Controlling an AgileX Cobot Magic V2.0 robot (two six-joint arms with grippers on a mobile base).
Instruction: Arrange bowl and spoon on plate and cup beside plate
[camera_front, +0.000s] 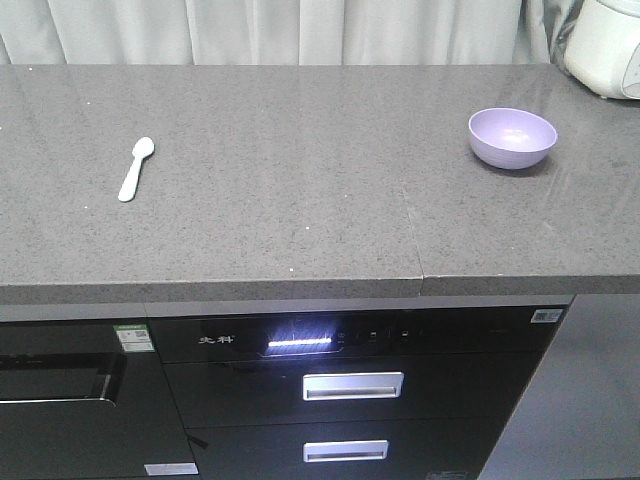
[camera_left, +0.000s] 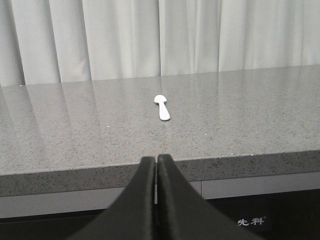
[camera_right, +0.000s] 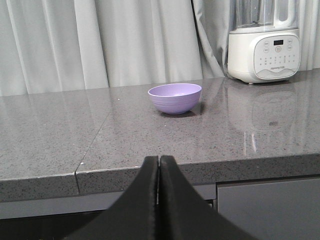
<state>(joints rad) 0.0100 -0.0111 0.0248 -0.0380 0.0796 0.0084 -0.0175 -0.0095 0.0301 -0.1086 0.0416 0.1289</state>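
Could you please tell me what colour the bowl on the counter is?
Lavender-purple; the bowl shows best in the right wrist view.

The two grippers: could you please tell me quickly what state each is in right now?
Left gripper: closed, holding nothing.
Right gripper: closed, holding nothing.

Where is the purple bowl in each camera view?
Front-facing view: the bowl sits upper right on the countertop.
Left wrist view: not in it; only the spoon shows.
Right wrist view: the bowl is near the centre, slightly above the middle.
Shared landmark: the white appliance, behind and right of the bowl in the front-facing and right wrist views.
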